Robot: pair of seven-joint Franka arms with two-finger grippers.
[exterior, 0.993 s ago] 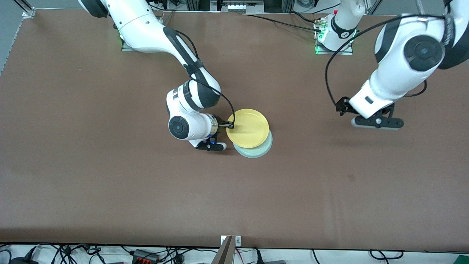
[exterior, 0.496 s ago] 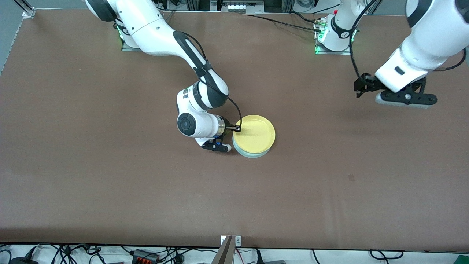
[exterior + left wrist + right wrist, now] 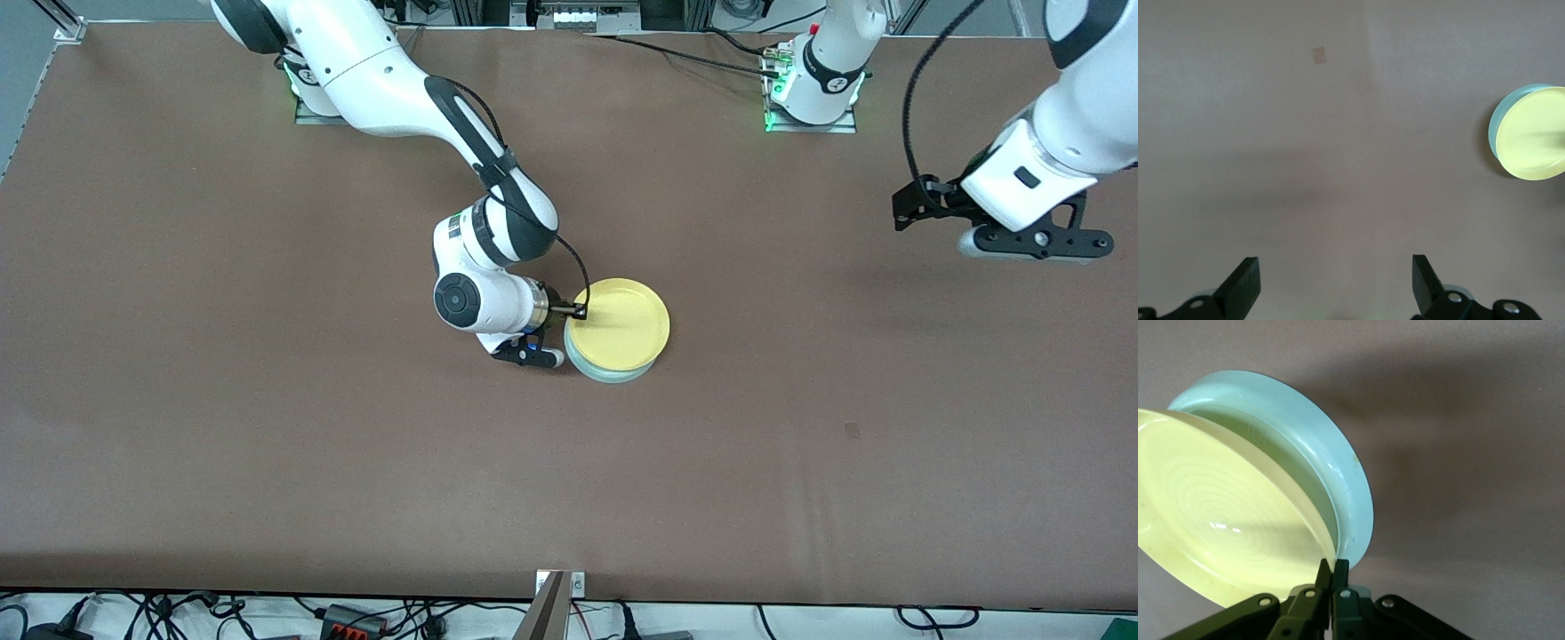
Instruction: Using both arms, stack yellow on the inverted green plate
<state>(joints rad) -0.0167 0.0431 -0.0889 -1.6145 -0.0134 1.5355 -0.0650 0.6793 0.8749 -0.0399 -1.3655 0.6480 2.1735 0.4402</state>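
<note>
While reading the scene, note the round, shallow pastel-yellow plate point(image 3: 620, 324) of what looks like hard plastic, lying face up on the round, pale mint-green plate point(image 3: 610, 376) near the middle of the brown table point(image 3: 267, 400), nearly centred, with only a thin green crescent showing at six to seven o'clock in the front view. Cannot tell from these views whether the green plate's flat underside is turned up. Find the black two-finger right gripper point(image 3: 578, 311) at the pastel-yellow plate's nine o'clock edge, jaws closed thin on the raised rim; see the same pinch in the right wrist view point(image 3: 1332, 565), fingertips almost meeting across the plate's wall. Find the left gripper point(image 3: 1036, 242) waiting high over bare table toward the left arm's end, well apart from both plates, jaws spread wide and empty point(image 3: 1335, 283). Judge the pastel-yellow plate light, stiff and glossy, hence likely slippery: held at one edge only, apt to tip or slide on the smooth green surface beneath. Take hold by the rim alone, since the flat middle offers nothing to pinch. Release gently and draw straight out along nine o'clock, so as not to drag the plate off centre. Treat as fairly robust, though a skewed stack could slip.
</note>
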